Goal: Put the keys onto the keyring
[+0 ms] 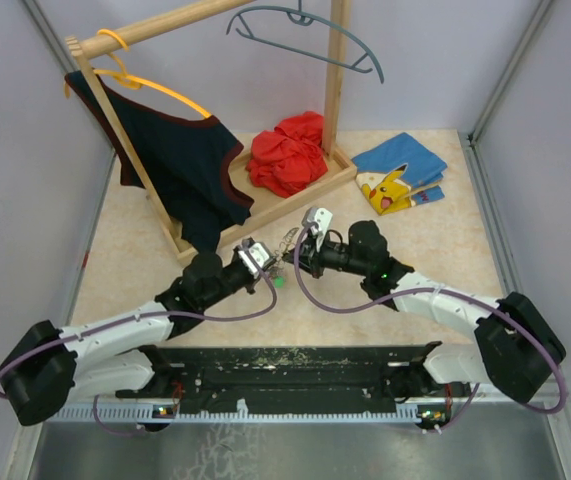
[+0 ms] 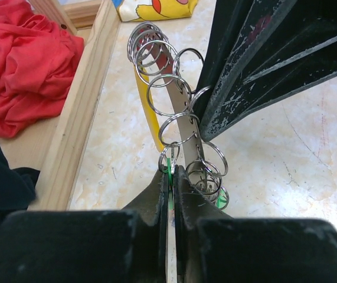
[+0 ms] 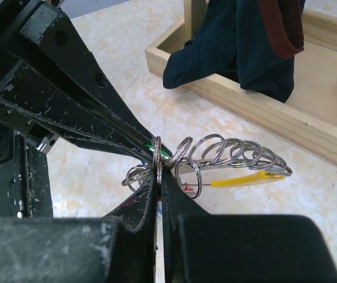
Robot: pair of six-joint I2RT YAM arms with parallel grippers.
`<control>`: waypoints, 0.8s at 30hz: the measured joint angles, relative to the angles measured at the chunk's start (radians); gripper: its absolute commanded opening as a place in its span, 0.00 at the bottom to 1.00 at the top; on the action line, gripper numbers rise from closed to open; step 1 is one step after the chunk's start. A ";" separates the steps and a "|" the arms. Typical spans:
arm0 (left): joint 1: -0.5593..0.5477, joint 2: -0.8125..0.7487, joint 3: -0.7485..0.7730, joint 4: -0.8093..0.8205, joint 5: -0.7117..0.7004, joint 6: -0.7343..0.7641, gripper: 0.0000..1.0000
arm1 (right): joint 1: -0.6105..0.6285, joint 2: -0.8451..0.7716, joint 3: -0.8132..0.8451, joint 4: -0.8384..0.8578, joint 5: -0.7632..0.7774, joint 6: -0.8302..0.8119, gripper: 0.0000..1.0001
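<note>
The keyring (image 1: 286, 242) hangs above the table between my two grippers. It is a curved silvery strip (image 2: 180, 127) strung with several small split rings, beside a yellow curved piece (image 2: 149, 112) (image 3: 248, 178). My left gripper (image 2: 172, 173) (image 1: 261, 262) is shut on a green tag (image 2: 169, 167) of one of the keys, at the strip's near end. My right gripper (image 3: 160, 172) (image 1: 303, 252) is shut on one silvery ring (image 3: 157, 154) of the keyring, right against the left fingers (image 3: 68, 100). More rings and a second green tag (image 2: 221, 200) dangle below. The key blades are hidden.
The wooden clothes rack's base (image 1: 295, 198) lies just behind the grippers, with a red cloth (image 1: 287, 152) on it. A dark garment (image 1: 190, 165) hangs from an orange hanger (image 1: 155, 88). A grey hanger (image 1: 310, 40) hangs on the rail. A blue and yellow cloth (image 1: 397, 172) lies at the back right.
</note>
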 measured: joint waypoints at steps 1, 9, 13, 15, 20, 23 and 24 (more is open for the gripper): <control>0.000 0.005 0.000 0.002 0.000 -0.003 0.05 | 0.000 0.000 0.000 -0.001 0.003 0.002 0.00; 0.000 0.061 0.000 0.006 -0.007 -0.032 0.00 | -0.003 -0.019 -0.026 -0.029 0.064 0.018 0.38; 0.000 0.100 0.010 -0.022 -0.027 -0.048 0.00 | -0.006 -0.069 -0.031 -0.089 0.117 0.028 0.54; 0.000 0.121 0.040 -0.040 -0.035 -0.052 0.00 | -0.006 -0.122 -0.032 -0.153 0.173 0.040 0.63; 0.000 0.167 0.139 -0.069 -0.040 -0.056 0.00 | -0.007 -0.277 -0.031 -0.348 0.386 0.093 0.79; 0.000 0.209 0.186 -0.071 -0.040 -0.061 0.02 | -0.007 -0.357 -0.031 -0.457 0.523 0.172 0.81; 0.000 0.226 0.196 -0.071 -0.037 -0.065 0.02 | -0.007 -0.391 -0.032 -0.489 0.568 0.204 0.81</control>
